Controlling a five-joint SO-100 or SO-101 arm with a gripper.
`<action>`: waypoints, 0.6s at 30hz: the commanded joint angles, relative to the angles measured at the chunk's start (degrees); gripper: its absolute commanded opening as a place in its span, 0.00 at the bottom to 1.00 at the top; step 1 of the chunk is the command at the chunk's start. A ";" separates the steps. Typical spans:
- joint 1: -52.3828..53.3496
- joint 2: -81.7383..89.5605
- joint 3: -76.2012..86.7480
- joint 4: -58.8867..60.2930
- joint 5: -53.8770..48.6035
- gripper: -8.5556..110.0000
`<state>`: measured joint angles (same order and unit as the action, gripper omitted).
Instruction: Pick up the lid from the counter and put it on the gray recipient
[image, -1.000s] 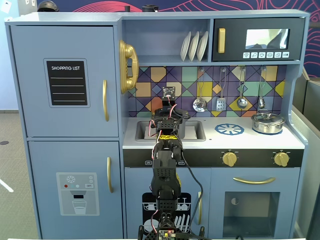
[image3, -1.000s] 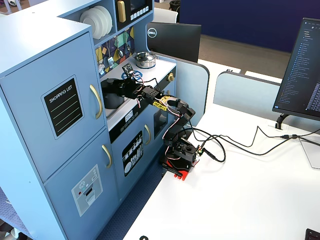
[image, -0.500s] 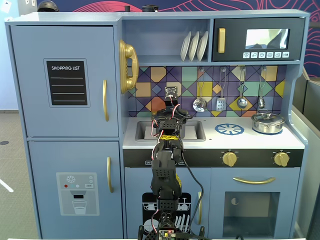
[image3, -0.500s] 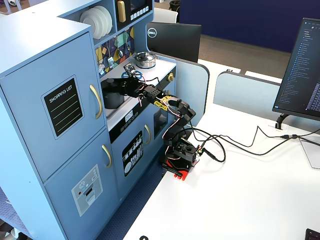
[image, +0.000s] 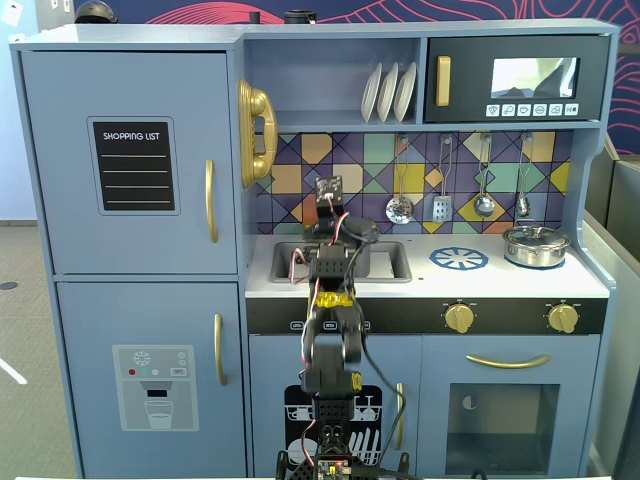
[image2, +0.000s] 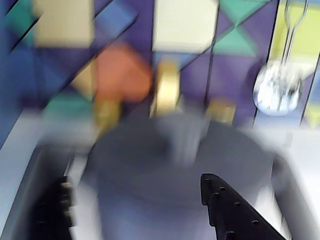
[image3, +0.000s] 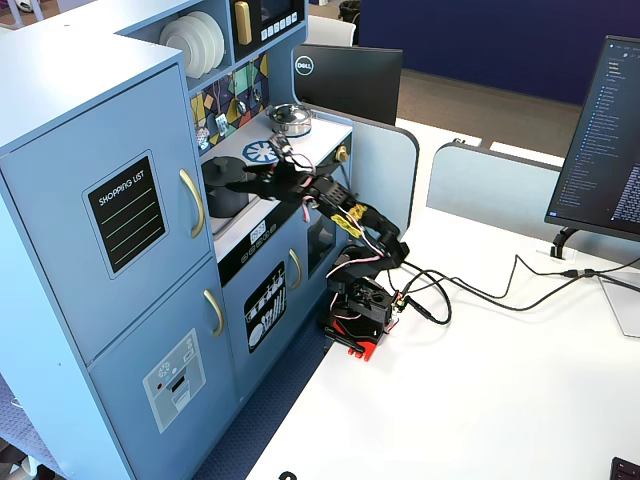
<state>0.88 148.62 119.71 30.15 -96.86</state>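
Gripper (image2: 135, 200) raised since 0.5 s ago, jaws apart over lid (image2: 180, 160) on gray recipient (image3: 226, 190)

Toy kitchen counter (image: 500, 282), pale gray-blue top. Sink recess (image: 385, 262) at 9 o'clock w/ gray recipient (image3: 224, 187) in it, dark lid (image2: 175, 160) sitting on top (wrist view blurred). Blue-and-white burner print (image: 459, 258) ctr-right; shiny silver pot (image: 536, 245) w/ lid at 3 o'clock. Arm base (image3: 357, 308) on white table (image3: 480, 390).

Bright, even light; wrist view seemingly motion-blurred.
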 joint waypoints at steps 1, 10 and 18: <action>-1.49 15.64 3.60 10.28 1.58 0.17; -0.53 29.79 19.78 28.56 6.68 0.07; -2.46 30.06 44.12 23.20 12.57 0.07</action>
<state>-0.18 177.63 158.20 56.60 -86.84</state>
